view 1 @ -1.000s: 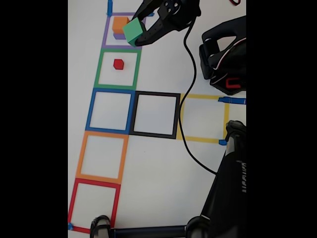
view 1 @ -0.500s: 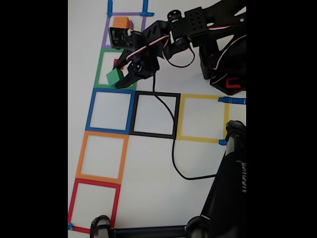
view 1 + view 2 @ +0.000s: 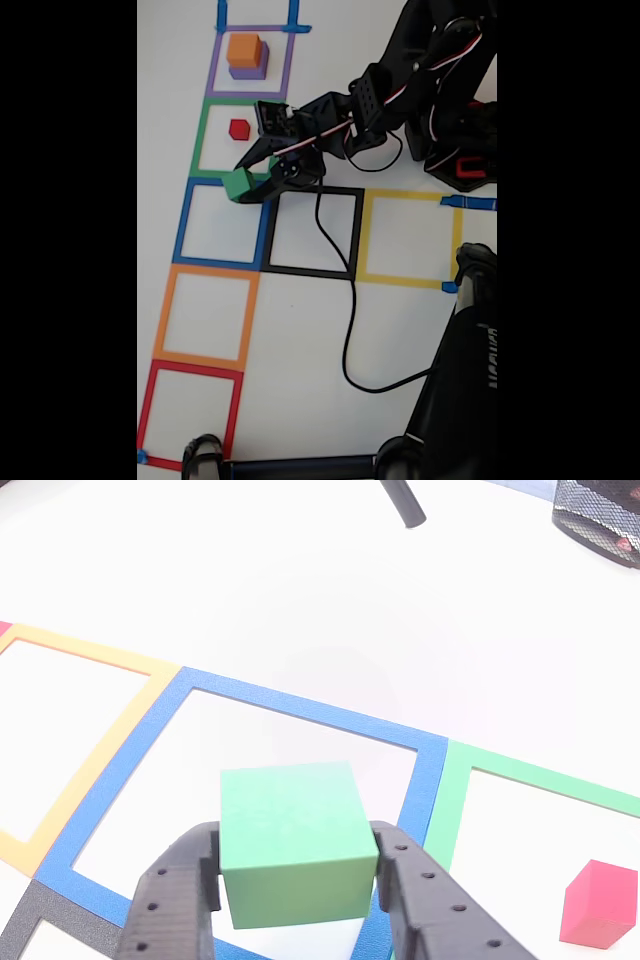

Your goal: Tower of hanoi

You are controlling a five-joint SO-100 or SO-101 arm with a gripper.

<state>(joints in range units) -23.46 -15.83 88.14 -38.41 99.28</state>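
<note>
Looking down in the fixed view, the black gripper [image 3: 243,183] pinched the green cube [image 3: 238,184] at the top right corner of the blue tape square [image 3: 222,223], over the border it shares with the green tape square [image 3: 238,140]. Half a second earlier the gripper had held that cube inside the green square, near its lower edge; a second earlier it had held the cube up beside the stack in the purple tape square [image 3: 249,60]. The red cube [image 3: 239,128] sat inside the green square where it had been before. The orange cube [image 3: 244,49] rested on the purple cube [image 3: 249,71] inside the purple square, unchanged. A black cable [image 3: 349,300] trailed from the arm across the white desk [image 3: 320,340], over the black tape square [image 3: 314,232].

In the other view, close behind the gripper [image 3: 299,880], the two black fingers [image 3: 425,905] pressed against opposite sides of the green cube [image 3: 295,838]. The cube showed against the white inside of the blue square [image 3: 240,700]. The red cube [image 3: 598,902] lay to the right inside the green square [image 3: 520,770]. An orange tape square [image 3: 90,660] lay to the left.
</note>
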